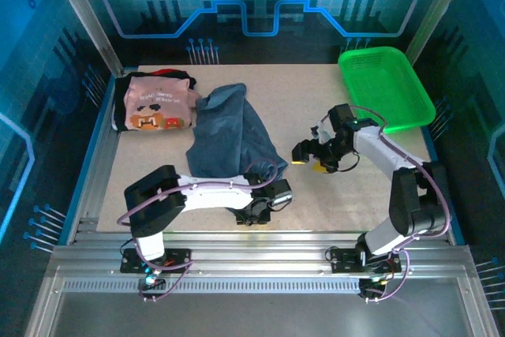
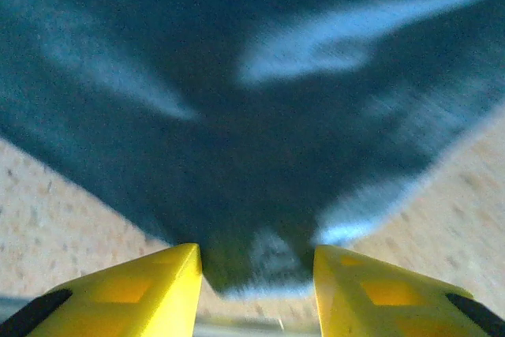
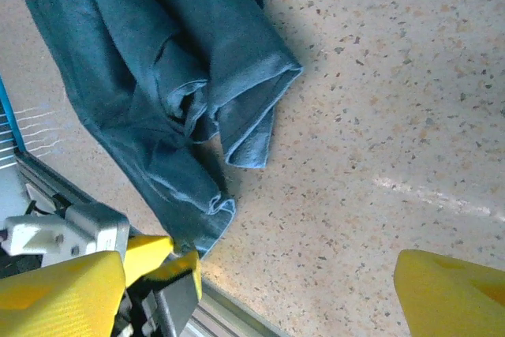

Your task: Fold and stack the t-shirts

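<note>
Slate-blue t-shirt [image 1: 230, 133] crumpled, soft | left gripper [image 2: 256, 264] spread, apparently straddling its corner | right gripper [image 3: 256, 288] released

Blue t-shirt [image 1: 229, 136] crumpled approx. at centre of surface [image 1: 316, 108]. Pink t-shirt [image 1: 160, 104] lies on black t-shirt [image 1: 125, 100] at 10 o'clock. Green basket [image 1: 387, 88] at 2. Left tool [image 1: 268, 189] at blue t-shirt's 5 o'clock edge; right tool [image 1: 309, 155] at 3 o'clock of it, w/ bare surface under.

At the far left corner of the worktop [image 1: 316, 108], the black t-shirt [image 1: 120, 108] lies largely hidden beneath the pink t-shirt [image 1: 158, 100], whose print is too small to make out in detail. In the left wrist view the slate-blue t-shirt [image 2: 237, 140] is blurred and cut off by the top and side edges. In the right wrist view it runs past the top edge.
</note>
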You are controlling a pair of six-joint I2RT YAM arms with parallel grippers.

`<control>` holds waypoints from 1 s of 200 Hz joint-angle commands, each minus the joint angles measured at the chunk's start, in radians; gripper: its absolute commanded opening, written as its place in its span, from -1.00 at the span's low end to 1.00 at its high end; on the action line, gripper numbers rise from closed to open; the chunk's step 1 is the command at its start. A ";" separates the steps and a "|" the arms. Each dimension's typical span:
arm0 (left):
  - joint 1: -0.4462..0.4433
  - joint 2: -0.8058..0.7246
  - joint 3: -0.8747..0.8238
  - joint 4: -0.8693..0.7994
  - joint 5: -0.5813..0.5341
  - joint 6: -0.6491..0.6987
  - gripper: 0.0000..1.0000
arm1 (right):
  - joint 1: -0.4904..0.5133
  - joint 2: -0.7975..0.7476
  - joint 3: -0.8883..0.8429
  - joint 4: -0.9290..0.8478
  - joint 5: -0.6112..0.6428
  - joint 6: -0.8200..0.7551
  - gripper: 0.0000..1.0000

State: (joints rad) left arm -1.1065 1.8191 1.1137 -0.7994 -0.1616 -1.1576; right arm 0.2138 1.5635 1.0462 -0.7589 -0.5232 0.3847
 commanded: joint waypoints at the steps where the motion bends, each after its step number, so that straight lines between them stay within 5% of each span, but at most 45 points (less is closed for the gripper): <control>1: 0.034 0.023 -0.040 0.032 -0.048 -0.012 -0.34 | -0.011 0.030 -0.016 0.031 -0.013 0.005 0.75; 30: 0.096 -0.009 -0.092 0.026 -0.078 0.015 -1.00 | 0.006 0.033 -0.036 0.041 -0.009 0.015 0.73; 131: 0.292 -0.841 -0.094 -0.395 -0.387 0.002 -1.00 | 0.181 0.027 -0.098 0.112 0.000 0.111 0.48; 200: 0.417 -0.974 -0.071 -0.448 -0.382 0.088 -1.00 | 0.358 0.176 0.026 0.052 0.238 0.073 0.08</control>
State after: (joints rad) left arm -0.7136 0.8543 1.0252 -1.1965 -0.5125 -1.1152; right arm 0.5407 1.7077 1.0340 -0.6685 -0.4000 0.4728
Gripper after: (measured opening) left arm 0.051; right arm 0.549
